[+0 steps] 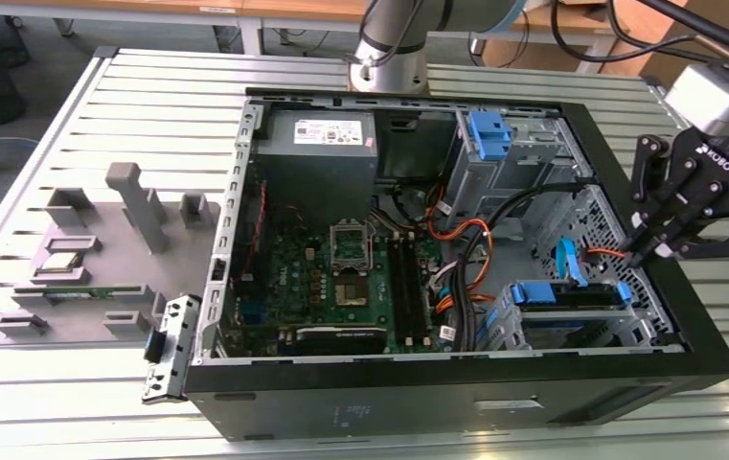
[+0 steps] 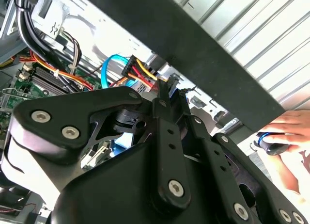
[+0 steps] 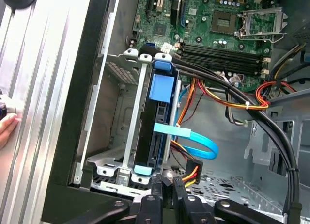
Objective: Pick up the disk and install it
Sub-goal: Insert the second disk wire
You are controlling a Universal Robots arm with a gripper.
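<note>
Beside the black tower case's [image 1: 467, 402] wall, black linkage gripper [image 1: 661, 251] hung, fingers slightly parted, nothing grasped, blue-railed silver disk [image 3: 156, 129] seated in drive cage just below, blue ribbon cable [image 3: 201, 145] and orange wires alongside.

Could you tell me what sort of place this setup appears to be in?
Probably a robotics lab or test workshop: an open computer case lies on a slotted aluminium table, grey fixture blocks stand beside it, and office desks line the back.

Disk [image 3: 154, 122] edge-on in its bay, label face hidden; hand [image 3: 167, 183] cut off by frame edge in first wrist view; person's fingers [image 2: 286, 129] partly out of frame, gripping a small blurred blue object [image 2: 269, 142].
</note>
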